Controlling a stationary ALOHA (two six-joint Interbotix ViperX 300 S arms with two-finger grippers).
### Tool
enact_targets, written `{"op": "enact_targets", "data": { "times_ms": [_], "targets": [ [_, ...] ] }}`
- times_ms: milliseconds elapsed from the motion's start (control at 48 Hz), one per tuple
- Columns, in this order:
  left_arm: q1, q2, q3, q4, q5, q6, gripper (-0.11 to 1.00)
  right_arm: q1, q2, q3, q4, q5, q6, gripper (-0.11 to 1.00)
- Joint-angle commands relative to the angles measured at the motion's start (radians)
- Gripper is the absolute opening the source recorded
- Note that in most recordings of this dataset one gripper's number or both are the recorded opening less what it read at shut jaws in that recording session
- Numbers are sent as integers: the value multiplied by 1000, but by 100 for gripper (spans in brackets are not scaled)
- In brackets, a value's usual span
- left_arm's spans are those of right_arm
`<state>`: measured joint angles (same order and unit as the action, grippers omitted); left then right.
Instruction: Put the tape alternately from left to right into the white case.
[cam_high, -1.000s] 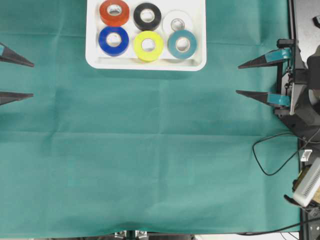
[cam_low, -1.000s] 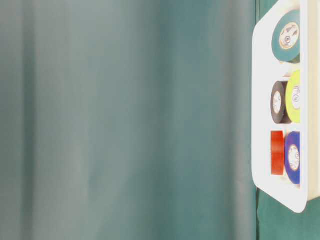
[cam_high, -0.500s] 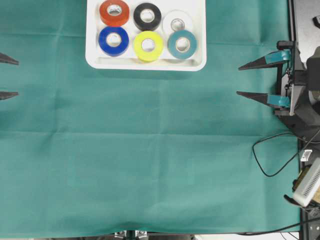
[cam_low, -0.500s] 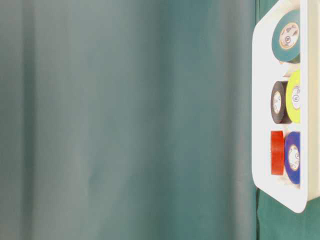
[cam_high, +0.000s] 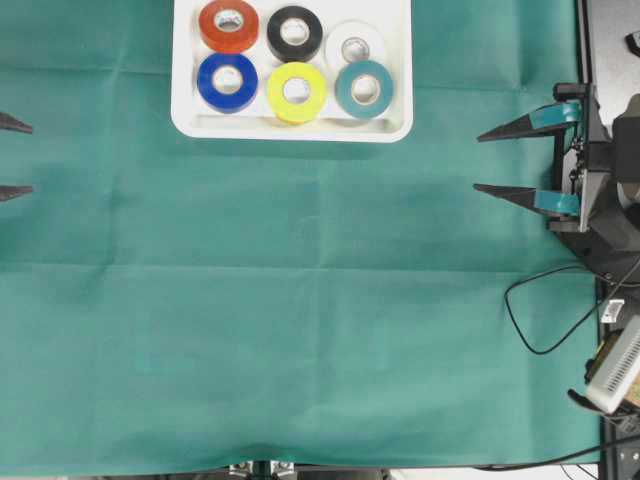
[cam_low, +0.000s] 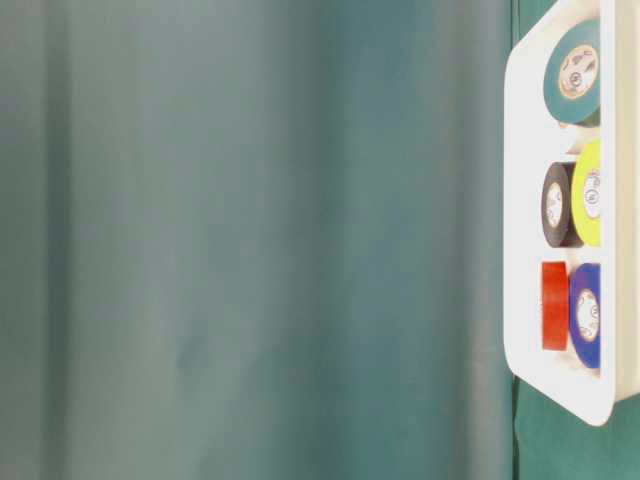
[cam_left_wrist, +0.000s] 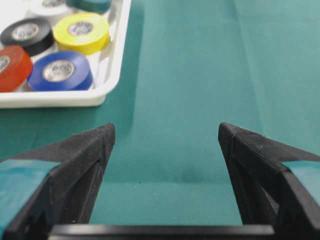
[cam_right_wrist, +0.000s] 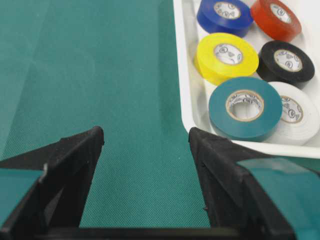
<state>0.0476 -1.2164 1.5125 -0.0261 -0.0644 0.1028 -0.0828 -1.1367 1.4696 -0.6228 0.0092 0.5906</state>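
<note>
All six tape rolls (cam_high: 292, 60) sit inside the white case (cam_high: 396, 128), so the left gripper (cam_high: 10, 157) and right gripper (cam_high: 488, 159) hang wide and empty at the cloth's edges, apparently finished.

The white case (cam_high: 292, 128) holds six glossy rolls: red tape (cam_high: 229, 25), black tape (cam_high: 294, 32) and white tape (cam_high: 355, 45) along its far edge, blue tape (cam_high: 227, 82), yellow tape (cam_high: 297, 91) and teal tape (cam_high: 363, 89) along its near edge, all with pale cores. The cloth (cam_high: 300, 320) is plain teal-green.
</note>
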Motion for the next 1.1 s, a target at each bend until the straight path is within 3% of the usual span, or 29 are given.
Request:
{"op": "enact_targets", "data": {
  "times_ms": [0,313,1084],
  "targets": [
    [6,-6,-8,-3,-2,0,37,-2,5,-8,2,-6,2,74],
    [8,-83,21,0,14,0,37,-2,-17,9,0,-6,2,74],
    [8,-87,23,0,14,0,37,-2,-21,11,0,-5,2,74]
  ]
}}
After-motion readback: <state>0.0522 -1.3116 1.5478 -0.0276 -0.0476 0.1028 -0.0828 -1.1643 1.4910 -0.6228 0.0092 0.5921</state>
